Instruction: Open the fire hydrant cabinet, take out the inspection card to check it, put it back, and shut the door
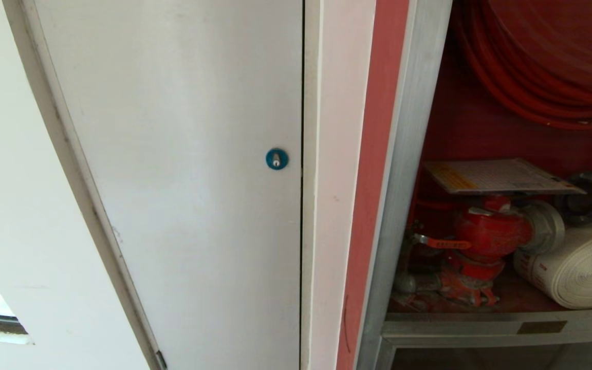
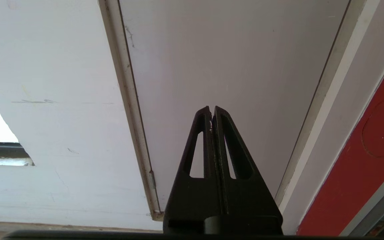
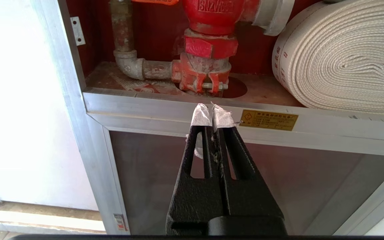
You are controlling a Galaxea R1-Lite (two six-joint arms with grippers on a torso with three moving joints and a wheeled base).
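Fire hydrant cabinet [image 1: 404,169] stands open at my three o'clock, inspection card [image 1: 499,176] lying flat atop the red valve [image 1: 486,231], easy to pinch. Both my left pincer [image 2: 212,110] and right pincer [image 3: 212,108] are closed, empty, parked low.

Inspection card [image 1: 501,176] lying on valve [image 1: 486,231] inside fire hydrant cabinet [image 1: 404,169], rolled hose [image 1: 578,267] right of valve, panel door [image 1: 183,180] left of cabinet

hose reel [image 1: 548,67]: cut off | inspection card [image 1: 501,176]: print illegible
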